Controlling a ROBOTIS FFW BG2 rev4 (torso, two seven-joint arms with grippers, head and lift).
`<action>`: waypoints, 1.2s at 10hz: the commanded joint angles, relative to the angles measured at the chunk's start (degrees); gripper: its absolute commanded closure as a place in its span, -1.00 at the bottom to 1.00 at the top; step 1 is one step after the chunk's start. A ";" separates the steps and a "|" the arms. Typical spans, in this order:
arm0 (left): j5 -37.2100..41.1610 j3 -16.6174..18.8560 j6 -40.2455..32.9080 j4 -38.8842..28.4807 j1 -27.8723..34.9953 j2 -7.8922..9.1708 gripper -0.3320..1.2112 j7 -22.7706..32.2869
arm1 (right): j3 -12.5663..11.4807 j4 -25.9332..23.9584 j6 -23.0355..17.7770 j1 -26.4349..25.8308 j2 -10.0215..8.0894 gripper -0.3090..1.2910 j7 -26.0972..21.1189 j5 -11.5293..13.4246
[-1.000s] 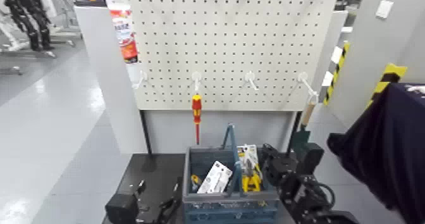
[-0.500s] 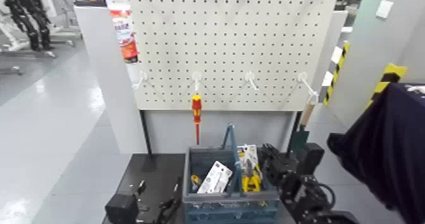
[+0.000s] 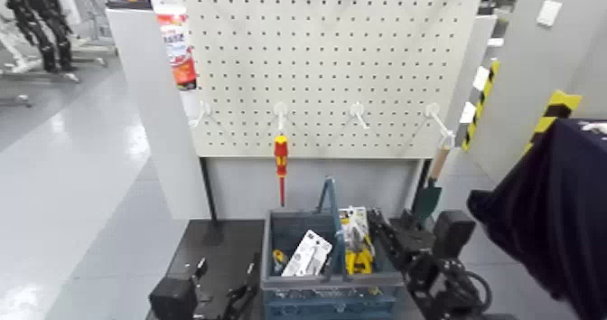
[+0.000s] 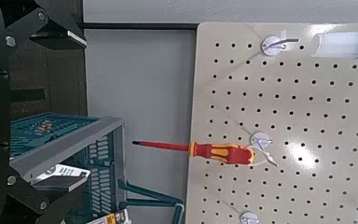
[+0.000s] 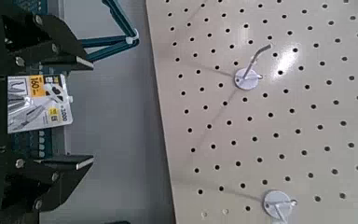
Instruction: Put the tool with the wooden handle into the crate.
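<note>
Shifted, the right hand (image 5: 91, 112) is spread near crate (image 3: 330, 283) and trowel (image 3: 428, 199), left hand (image 4: 84, 110) spread opposite, screwdriver (image 3: 281, 157) between.

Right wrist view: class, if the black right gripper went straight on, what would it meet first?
Probably the smooth grey panel behind the crate; the depth ahead of the right gripper is unclear.

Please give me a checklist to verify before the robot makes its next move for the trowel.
1. Trowel hangs on the far-right hook: ok.
2. Right claw open and empty: ok.
3. Trowel visible in the right wrist view, between the fingers: not ok.
4. Left claw away from the trowel, at the crate's left side: ok.
5. Crate upright, with some free room inside: ok.
6. Trowel's hold on the hook loose enough to lift off: cannot tell.
</note>
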 commanded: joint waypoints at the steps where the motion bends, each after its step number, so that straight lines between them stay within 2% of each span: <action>1: 0.00 0.05 0.01 -0.08 0.09 -0.02 -0.23 0.04 | -0.95 -7.94 1.39 5.00 0.05 -0.49 -1.49 3.25; 4: 0.00 0.32 0.01 -0.17 0.27 -0.20 -0.23 0.04 | -1.39 -15.15 3.76 10.98 -0.13 -0.49 -3.69 5.89; 6: 0.00 0.32 0.01 -0.17 0.27 -0.29 -0.23 0.04 | -2.62 -19.19 5.16 14.94 0.05 -0.49 -4.04 8.00; 9: 0.00 0.40 0.01 -0.17 0.36 -0.38 -0.23 0.04 | -3.50 -23.58 4.73 20.91 0.84 -0.49 -4.83 10.98; 12: 0.00 0.49 0.01 -0.17 0.53 -0.38 -0.23 -0.05 | -5.43 -25.78 2.35 25.40 2.86 -0.49 -4.31 13.89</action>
